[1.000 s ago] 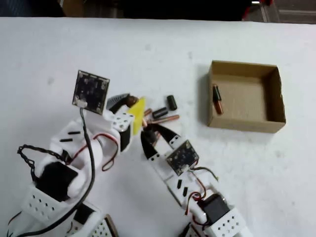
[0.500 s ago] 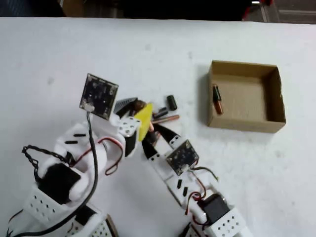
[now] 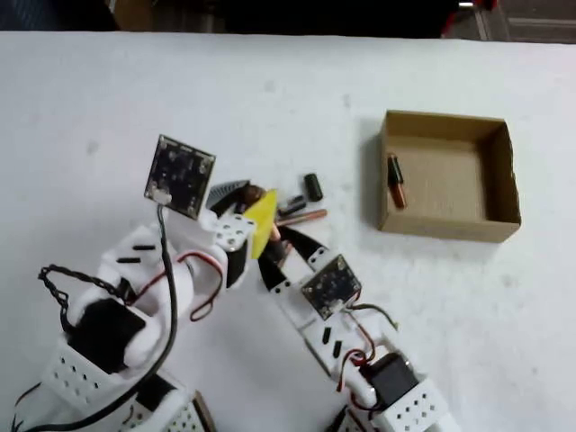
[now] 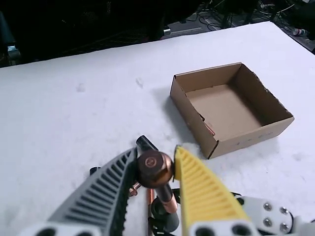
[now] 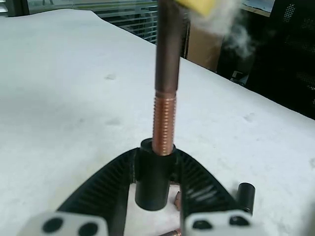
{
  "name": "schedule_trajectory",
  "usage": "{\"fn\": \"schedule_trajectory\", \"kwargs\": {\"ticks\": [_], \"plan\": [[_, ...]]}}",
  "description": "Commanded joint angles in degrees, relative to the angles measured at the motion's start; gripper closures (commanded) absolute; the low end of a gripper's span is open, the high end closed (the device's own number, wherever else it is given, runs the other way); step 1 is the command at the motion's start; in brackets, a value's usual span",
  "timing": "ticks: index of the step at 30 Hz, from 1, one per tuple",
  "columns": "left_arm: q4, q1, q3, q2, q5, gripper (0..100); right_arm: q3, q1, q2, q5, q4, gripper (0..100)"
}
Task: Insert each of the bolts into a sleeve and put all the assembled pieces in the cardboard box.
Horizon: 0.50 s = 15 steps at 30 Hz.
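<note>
My left gripper (image 4: 155, 153), one finger grey and one yellow, is shut on the head of a copper bolt (image 4: 154, 168) that hangs straight down. Below it my right gripper (image 5: 153, 157) with black fingers is shut on an upright black sleeve (image 5: 152, 179). The bolt (image 5: 165, 98) has its threaded tip at the sleeve's mouth. In the high view the left gripper (image 3: 250, 200) and the right gripper (image 3: 281, 247) meet left of the cardboard box (image 3: 441, 225). One assembled piece (image 3: 395, 181) lies in the box by its left wall.
Two loose black sleeves (image 3: 312, 186) (image 3: 291, 206) and a loose copper bolt (image 3: 302, 216) lie on the white table between the grippers and the box. The box (image 4: 246, 137) stands open-topped to the right.
The left arm has carried the bolt right and toward the right gripper, bringing it over the held sleeve. In the last half second almost nothing has moved.
</note>
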Motion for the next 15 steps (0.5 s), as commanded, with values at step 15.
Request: {"fn": "schedule_trajectory", "kwargs": {"ticks": [15], "plan": [[0.6,-1.5,-0.4,-1.5,0.5,97,0.4,-0.2,-0.6,1.1,-0.1,98.1]]}}
